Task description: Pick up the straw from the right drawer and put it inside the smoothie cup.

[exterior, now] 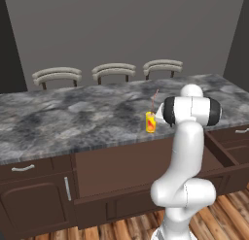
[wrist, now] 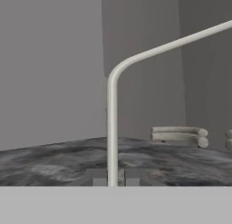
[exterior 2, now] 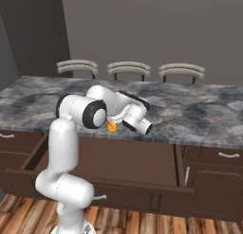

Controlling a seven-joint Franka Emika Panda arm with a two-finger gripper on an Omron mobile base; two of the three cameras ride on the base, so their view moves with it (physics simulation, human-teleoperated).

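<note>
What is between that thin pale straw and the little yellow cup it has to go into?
Nothing visible. The gripper is shut on the thin, pale bent straw, held at the small yellow cup with the red-orange patch on the grey marble counter; in the left base view the straw rises just above the cup.

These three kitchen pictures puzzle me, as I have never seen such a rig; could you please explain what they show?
A white robot arm stands at a marble counter. Two pictures come from cameras behind the arm, on its left and right; the third looks out from the hand itself. On the counter stands a small yellow smoothie cup. Below it a wide dark drawer is pulled open. The hand is shut on a thin pale straw with a bent top, which rises beside the cup in the left picture. Stools line the far side.
</note>
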